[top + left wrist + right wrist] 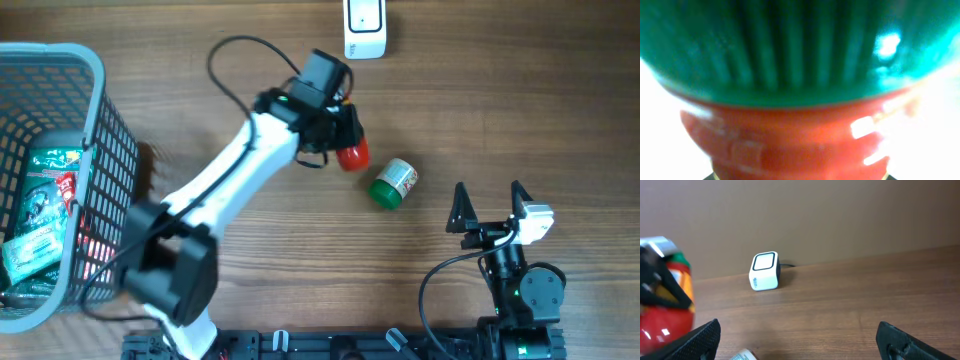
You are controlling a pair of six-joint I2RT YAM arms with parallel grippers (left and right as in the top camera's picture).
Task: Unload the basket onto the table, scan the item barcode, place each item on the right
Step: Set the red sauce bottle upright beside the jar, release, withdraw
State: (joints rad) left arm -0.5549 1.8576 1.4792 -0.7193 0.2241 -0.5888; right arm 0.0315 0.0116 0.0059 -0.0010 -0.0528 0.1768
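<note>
Red bottle [354, 157] with green cap [790, 45] held clamped in left gripper [346, 140], upper centre of overhead frame, below white scanner [365, 28]. Right gripper [488, 192] seen spread wide, empty, lower right. Green-lidded jar [393, 184] laid between them. Grey basket [95, 90] placed far left.

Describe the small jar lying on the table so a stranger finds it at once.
From the grey plastic basket at the left of the wooden table, follow the white arm to the red bottle in the left pincer. Right of it lies the small green-lidded jar with a pale label; it alone lies loose, on its side.
</note>
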